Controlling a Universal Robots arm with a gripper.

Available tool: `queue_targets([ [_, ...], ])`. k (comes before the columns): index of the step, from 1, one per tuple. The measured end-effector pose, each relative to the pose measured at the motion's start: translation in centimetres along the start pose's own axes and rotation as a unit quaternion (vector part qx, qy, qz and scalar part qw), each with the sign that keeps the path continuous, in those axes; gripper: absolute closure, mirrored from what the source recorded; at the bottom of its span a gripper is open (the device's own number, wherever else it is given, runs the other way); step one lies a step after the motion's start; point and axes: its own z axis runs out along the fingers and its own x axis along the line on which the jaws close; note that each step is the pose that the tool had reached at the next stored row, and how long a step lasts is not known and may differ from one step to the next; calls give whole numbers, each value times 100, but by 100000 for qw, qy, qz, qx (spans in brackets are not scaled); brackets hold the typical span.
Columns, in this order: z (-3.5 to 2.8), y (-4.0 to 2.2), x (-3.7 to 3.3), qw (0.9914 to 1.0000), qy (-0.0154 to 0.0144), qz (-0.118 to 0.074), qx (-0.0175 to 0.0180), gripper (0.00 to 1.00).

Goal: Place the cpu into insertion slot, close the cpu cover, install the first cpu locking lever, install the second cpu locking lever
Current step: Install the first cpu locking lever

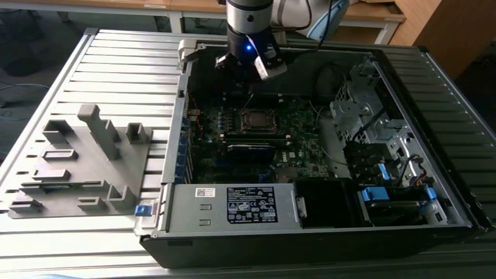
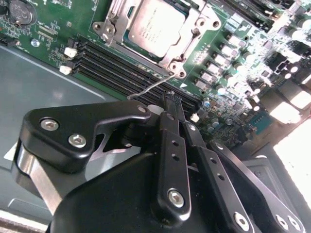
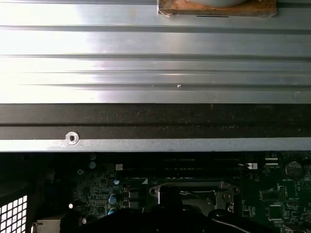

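Cpu [image 2: 155,22] down in the insertion slot [image 1: 256,120] on the green motherboard [image 2: 43,29], silver top up and level. Cpu cover [image 2: 181,44] folded flat over the chip's edges in the second wrist view, its metal frame also in sight in the first wrist view. Reads as placement done and cover closed. One thin wire locking lever [image 2: 148,88] jutting away from the socket corner and out over the long black memory slots [image 2: 112,68]; looks free rather than hooked down, so counted as not yet installed. Cannot tell how any other lever stands. Gripper [image 2: 171,97] low over the board inside the open computer case [image 1: 232,203], fingers drawn together at the tips with nothing visible between them. Tips just beside the loose lever, on its memory-slot side; contact with the wire not clear, apparently a little apart. In the exterior view, arm [image 1: 250,23] upright above the far side of the board, socket near below it. Grey fixture tray [image 1: 78,168] well apart on the exterior view's left. Judged roughly at the halfway mark: two steps finished, lever work open.
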Motion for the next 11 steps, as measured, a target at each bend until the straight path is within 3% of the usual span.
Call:
queue_targets([
  [11,74,-6,-88,100000,-6,63,-1,89],
])
